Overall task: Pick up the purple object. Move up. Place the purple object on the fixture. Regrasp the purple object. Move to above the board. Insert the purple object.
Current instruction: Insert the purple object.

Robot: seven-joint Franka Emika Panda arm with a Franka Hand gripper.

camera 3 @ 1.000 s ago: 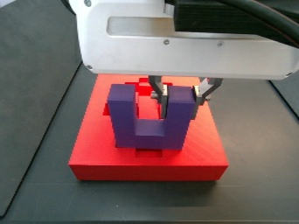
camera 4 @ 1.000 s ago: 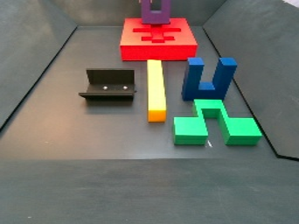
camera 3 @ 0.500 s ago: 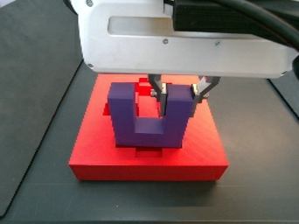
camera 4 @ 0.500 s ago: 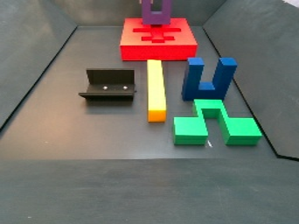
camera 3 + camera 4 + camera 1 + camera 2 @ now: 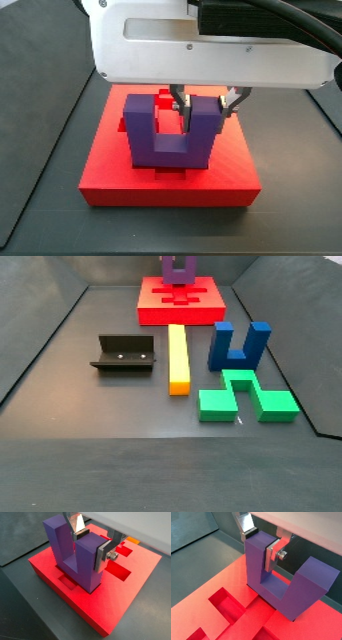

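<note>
The purple U-shaped block [image 5: 171, 130] stands prongs-up on the red board [image 5: 107, 180], and across the last second nothing about it has shifted in either side view: same spot, same upright stance, base at the board's end cut-out. The gripper [image 5: 91, 543] sits directly above the board, its jaws narrow and clamped on one prong, a silver finger plate [image 5: 274, 553] pressed flat to the inner face of that prong and its partner on the outer face. In a wrist view the block's base [image 5: 85, 579] appears to sit on top of the recess, not yet down in it. That stillness reads to me as the insertion being still unfinished; what likely remains is lining the block up and pushing it down. Well away from the board, the black fixture [image 5: 123, 354] stands empty, with the yellow bar [image 5: 177, 356] between it and the dark blue U-shaped block [image 5: 239, 344], and the green piece [image 5: 245, 396] farther from the board still.
</note>
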